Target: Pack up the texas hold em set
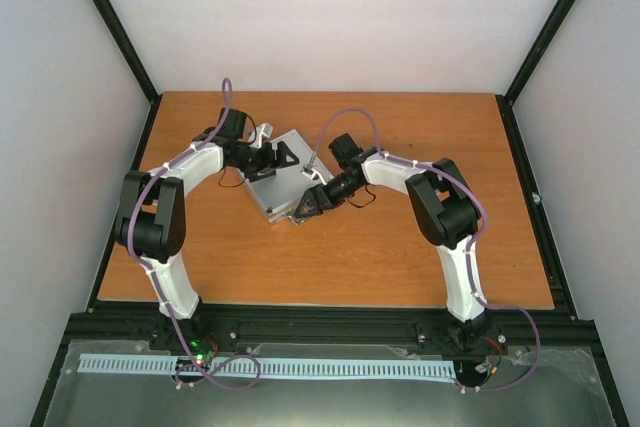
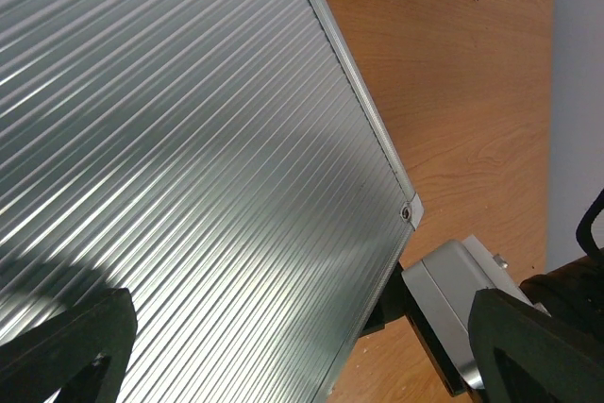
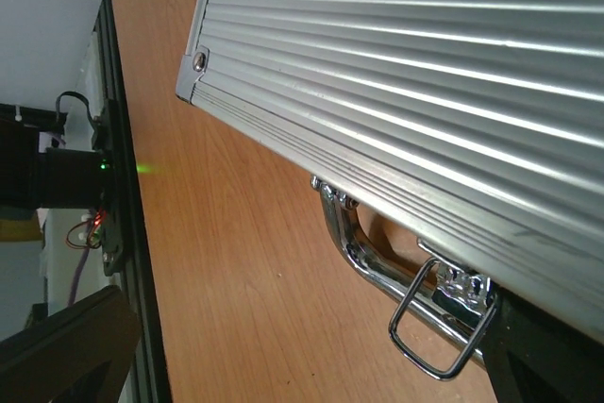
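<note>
Evidently the closing-up step, late in the job. One case, silver and ribbed, lies flat with its lid down. It sits left of the middle of the bench, somewhat nearer the far edge than the near one. No cards, chips or dice show in any view; judged to be inside, not confirmed.

Left pincer is over the far-left part of the case. In its wrist view the two tips sit wide apart at the lower corners, with ribbed lid between them. Apart, gripping nothing. Contact with the lid: cannot tell.

Right pincer is at the near-right side of the case, the handle side. Apart as well. One finger is just beside the latch loop; the other is well clear, over bare wood.

The handle is chrome and lies close along the side wall. The latch loop hangs out free of the wall, so it is judged unfastened.

Next move calls for the right tip to press the loop home against the wall. The left would need to bear down on the lid, or the case may slide on the smooth wood. Small part, so fine aim is needed.

Count:
- case: 1
- handle: 1
- latch loop: 1 seen; a second cannot be told
- corner rivets: 2 seen, one per wrist view
- pincers: 2
- loose pieces: 0
</note>
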You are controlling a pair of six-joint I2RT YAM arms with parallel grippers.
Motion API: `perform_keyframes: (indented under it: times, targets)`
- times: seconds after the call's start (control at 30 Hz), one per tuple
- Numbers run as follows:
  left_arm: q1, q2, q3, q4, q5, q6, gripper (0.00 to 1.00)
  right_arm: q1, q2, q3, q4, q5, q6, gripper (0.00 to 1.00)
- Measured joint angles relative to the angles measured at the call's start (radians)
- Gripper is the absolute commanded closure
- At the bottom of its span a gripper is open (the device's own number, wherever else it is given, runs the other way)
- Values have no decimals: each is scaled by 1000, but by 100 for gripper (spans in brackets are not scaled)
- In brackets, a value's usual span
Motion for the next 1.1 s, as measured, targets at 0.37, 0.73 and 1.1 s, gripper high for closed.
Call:
perform_keyframes:
  times: [0.37, 0.73, 1.1]
  targets:
    - [0, -1, -2, 2, 0, 6, 0, -34, 47, 48, -69, -123, -24, 0]
    - [0, 0, -5, 16, 0, 6, 0, -51, 96, 111, -195, -240, -116, 0]
    - [0, 3, -5, 25, 0, 6, 0, -40, 76, 106, -233, -314, -151, 0]
